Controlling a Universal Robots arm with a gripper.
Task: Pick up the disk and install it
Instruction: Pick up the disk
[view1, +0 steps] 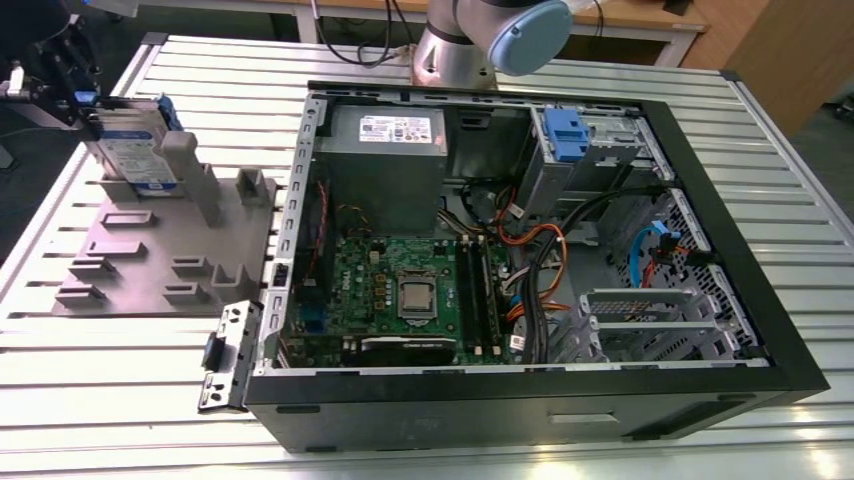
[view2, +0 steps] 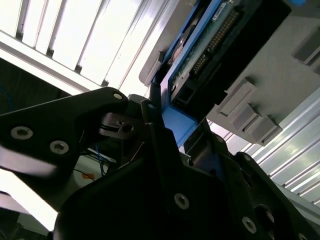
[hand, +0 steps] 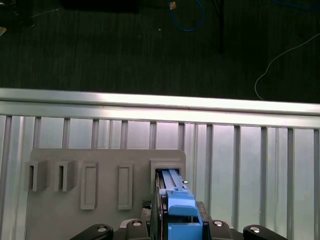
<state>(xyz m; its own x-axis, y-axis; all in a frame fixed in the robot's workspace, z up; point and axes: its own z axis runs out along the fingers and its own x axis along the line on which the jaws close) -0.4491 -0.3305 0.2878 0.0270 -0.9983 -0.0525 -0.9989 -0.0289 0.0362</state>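
Observation:
The disk (view1: 134, 155), a silver drive with a white-and-blue label in a blue carrier, stands on edge in a slot of the grey holder block (view1: 147, 260) at the exterior view's left. My gripper (view1: 96, 115) reaches it from above and from the left, and its black fingers are shut on the carrier's upper edge. In the second wrist view the fingers (view2: 154, 125) clamp the blue frame of the disk (view2: 210, 40). In the first wrist view the blue carrier (hand: 180, 202) sits between the gripper's (hand: 180, 227) two sides, above the holder block (hand: 55, 210).
An open black computer case (view1: 534, 405) lies on the slatted metal table (view1: 747, 120), exposing the motherboard, cables and a grey power supply box (view1: 387, 140). A drive bay with a blue clip (view1: 567, 135) is at its far corner. The arm's base (view1: 461, 40) stands behind the case.

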